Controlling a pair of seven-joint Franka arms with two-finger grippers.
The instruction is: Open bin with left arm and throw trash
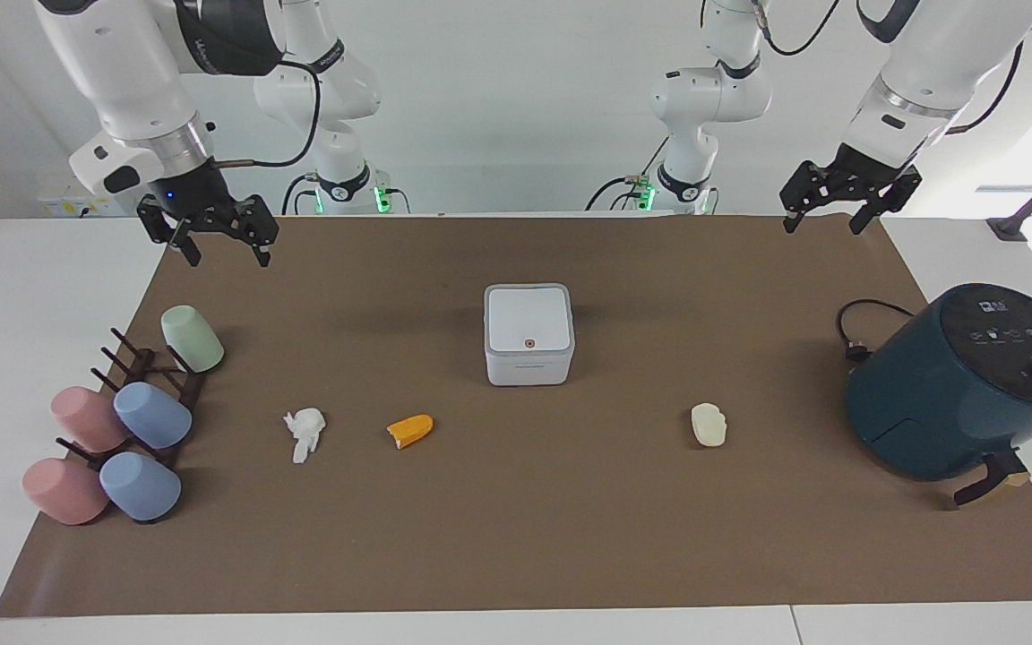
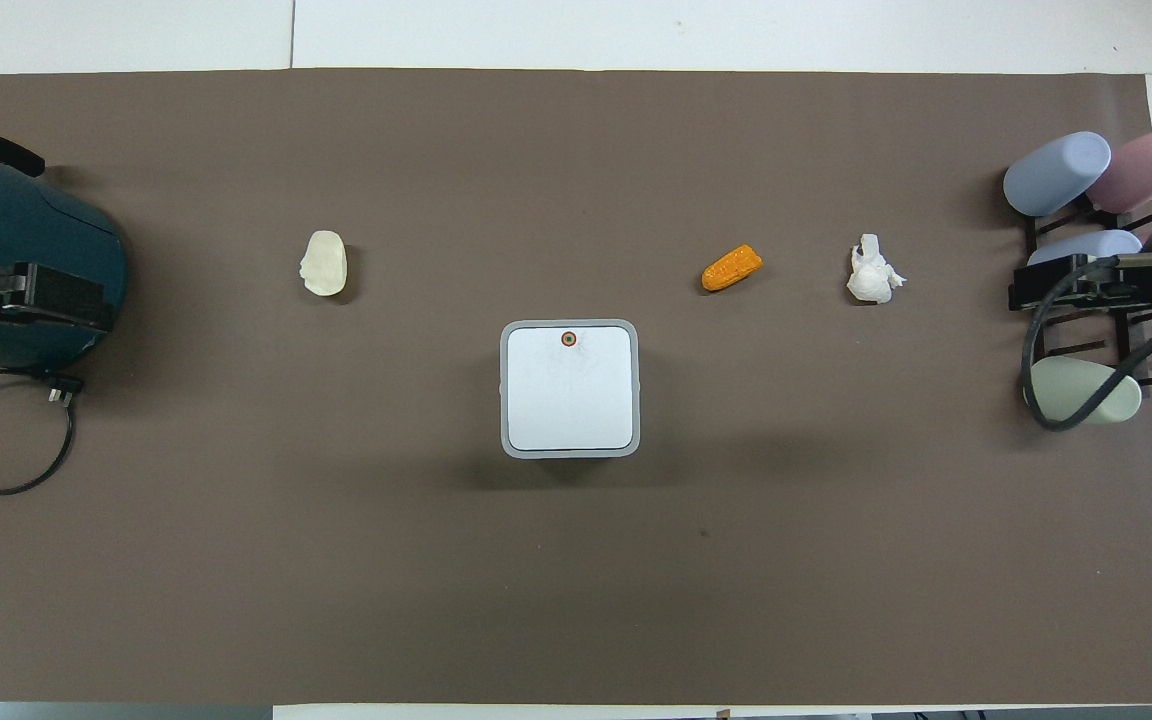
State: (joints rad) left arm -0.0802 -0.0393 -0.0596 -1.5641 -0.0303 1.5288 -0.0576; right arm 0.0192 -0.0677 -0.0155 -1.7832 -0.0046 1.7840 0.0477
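The bin sits mid-tabletop, lid shut, its button on the lid's edge farther from the robots. The left claw hangs open, well apart toward the air fryer, seemingly no nearer than the open right claw.

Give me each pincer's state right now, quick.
Left pincer: open, holding nothing, up over the mat's end by the air fryer.
Right pincer: open, holding nothing, over the mug rack.
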